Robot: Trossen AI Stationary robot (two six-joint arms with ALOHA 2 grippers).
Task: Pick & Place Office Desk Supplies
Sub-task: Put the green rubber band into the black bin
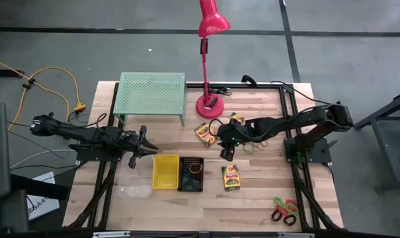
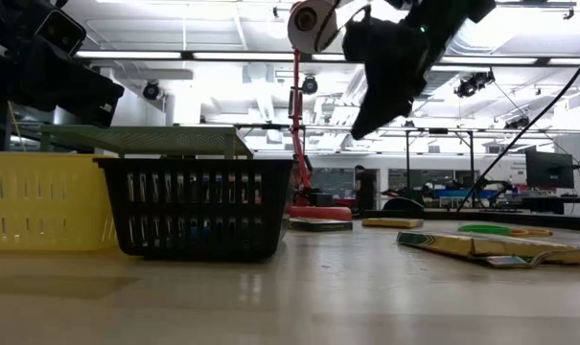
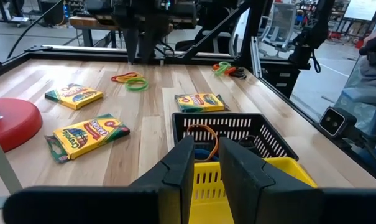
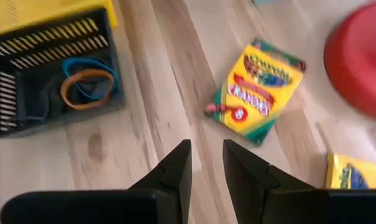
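Note:
Three yellow crayon boxes lie flat on the wooden table: one [image 1: 203, 134] near the lamp base, one [image 1: 236, 119] farther back, and one [image 1: 231, 177] toward the near edge. A yellow bin [image 1: 165, 171] and a black mesh bin [image 1: 190, 174] stand side by side. The mesh bin holds orange and blue loops [image 4: 88, 84]. More loops [image 1: 256, 147] lie under the right arm, and the scissors [image 1: 284, 210] lie at the near right. My right gripper [image 1: 225, 154] hovers above the table between the crayon boxes, slanting down, open by a narrow gap and holding nothing. My left gripper [image 1: 145, 144] waits at the left, level, narrowly open and holding nothing.
A tall red desk lamp [image 1: 208, 104] stands at the far middle, with a light-green perforated rack [image 1: 151, 96] to its left. A clear bin [image 1: 135, 192] sits near the front left. Black frame rails run along the table's left and right edges.

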